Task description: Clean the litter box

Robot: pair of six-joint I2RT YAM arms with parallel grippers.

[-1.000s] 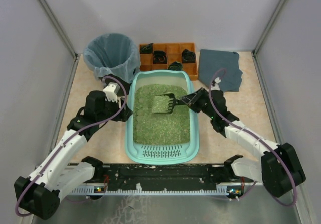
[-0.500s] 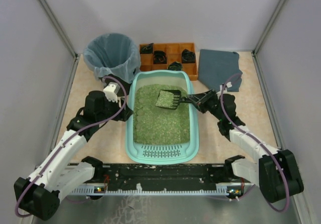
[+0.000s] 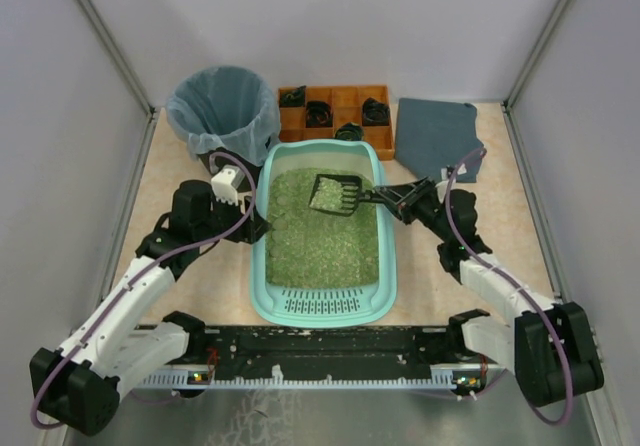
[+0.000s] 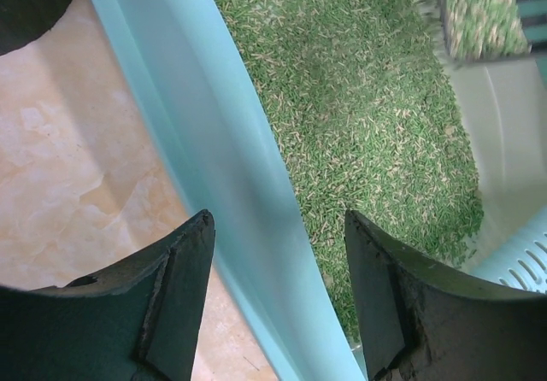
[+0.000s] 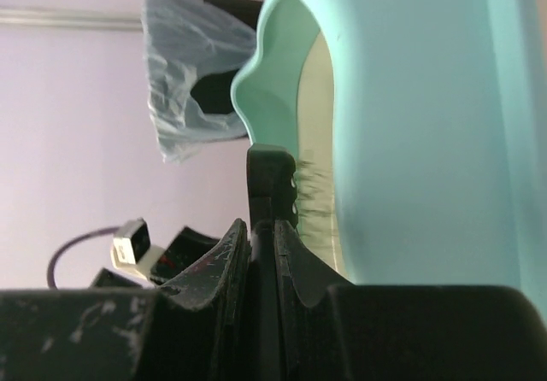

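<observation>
The light-teal litter box (image 3: 263, 281) with green litter sits mid-table, its slotted lip nearest me. My right gripper (image 3: 400, 198) is shut on the handle of a black slotted scoop (image 3: 335, 195), held above the far part of the litter with green litter in it. In the right wrist view the scoop handle (image 5: 270, 195) stands edge-on between my shut fingers, beside the box wall (image 5: 410, 125). My left gripper (image 3: 252, 228) is open, straddling the box's left wall (image 4: 214, 150); its fingers (image 4: 175, 287) stand apart from the rim on either side.
A black bin with a bluish clear bag (image 3: 222, 111) stands at the far left, also showing in the right wrist view (image 5: 192, 78). An orange compartmented tray (image 3: 335, 116) with dark items lies behind the box. A grey cloth (image 3: 435, 136) lies at the far right.
My right gripper has lifted the scoop out of the litter and drawn it up and slightly away, with litter in it. The left arm has barely moved.
</observation>
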